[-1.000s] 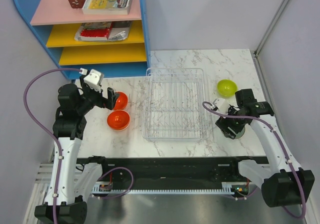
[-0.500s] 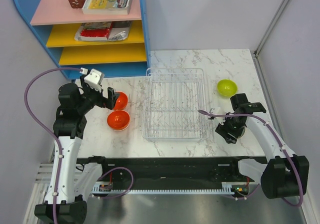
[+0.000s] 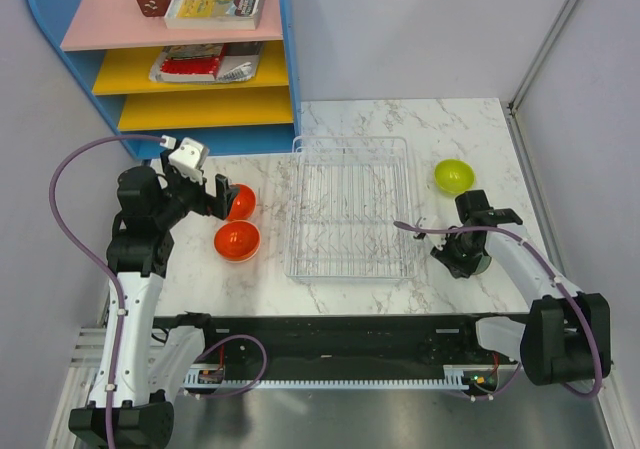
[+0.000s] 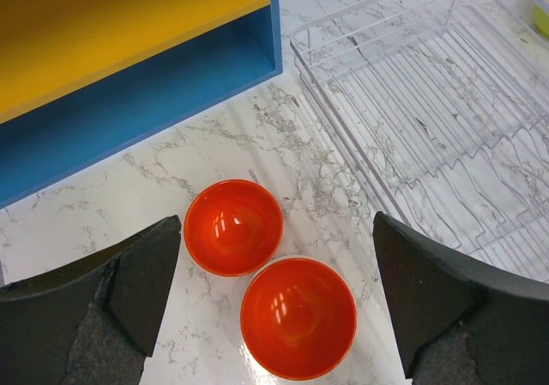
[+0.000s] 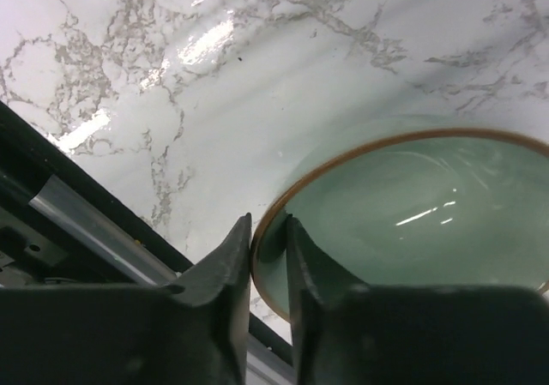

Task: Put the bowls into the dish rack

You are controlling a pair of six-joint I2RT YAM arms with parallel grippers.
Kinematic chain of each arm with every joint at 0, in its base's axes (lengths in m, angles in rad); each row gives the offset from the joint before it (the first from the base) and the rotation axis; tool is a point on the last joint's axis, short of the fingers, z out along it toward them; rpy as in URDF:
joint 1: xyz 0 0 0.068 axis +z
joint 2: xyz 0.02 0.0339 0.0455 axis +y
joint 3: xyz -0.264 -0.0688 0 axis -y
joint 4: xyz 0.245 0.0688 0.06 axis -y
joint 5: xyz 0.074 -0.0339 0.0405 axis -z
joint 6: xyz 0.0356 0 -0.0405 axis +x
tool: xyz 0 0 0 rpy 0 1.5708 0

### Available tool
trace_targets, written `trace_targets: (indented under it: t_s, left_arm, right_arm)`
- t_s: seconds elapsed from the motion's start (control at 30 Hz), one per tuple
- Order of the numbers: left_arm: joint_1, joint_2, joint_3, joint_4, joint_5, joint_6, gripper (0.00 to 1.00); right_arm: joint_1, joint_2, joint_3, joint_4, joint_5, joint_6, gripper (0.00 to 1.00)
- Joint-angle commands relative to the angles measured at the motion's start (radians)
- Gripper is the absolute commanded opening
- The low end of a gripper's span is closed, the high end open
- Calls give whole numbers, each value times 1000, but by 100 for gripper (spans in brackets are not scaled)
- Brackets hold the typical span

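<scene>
Wire dish rack (image 3: 348, 209); left of it, 2 orange bowls (image 4: 233, 227) upright; right, lime bowl (image 3: 453, 175), pale-green bowl (image 5: 412, 213).

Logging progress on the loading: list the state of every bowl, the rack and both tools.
dish rack: empty.
far orange bowl: upright, empty, on table.
near orange bowl: upright, empty, on table.
yellow-green bowl: on table, outside dish rack.
pale green bowl: upright, rim pinched.
left tool: open, holding nothing.
right tool: shut on pale green bowl's rim.
</scene>
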Motion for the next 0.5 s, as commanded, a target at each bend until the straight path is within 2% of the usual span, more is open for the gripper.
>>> trace_targets:
  t_s: [0.0,0.03,0.2,0.47]
  left_arm:
    - [5,8,-9,22,4,35,100]
    - [5,8,-10,22,4,36,100]
    - [5,3,-10,20,4,36,100]
    - [5,3,-10,20,7,39,100]
  right_arm:
    - [4,-26,-1,68,13,17,14]
    - [6,-31,1,71,19,23,0]
    - [6,-65,31,71,33,62,0]
    - [6,-68,283,-21,-61,212,0]
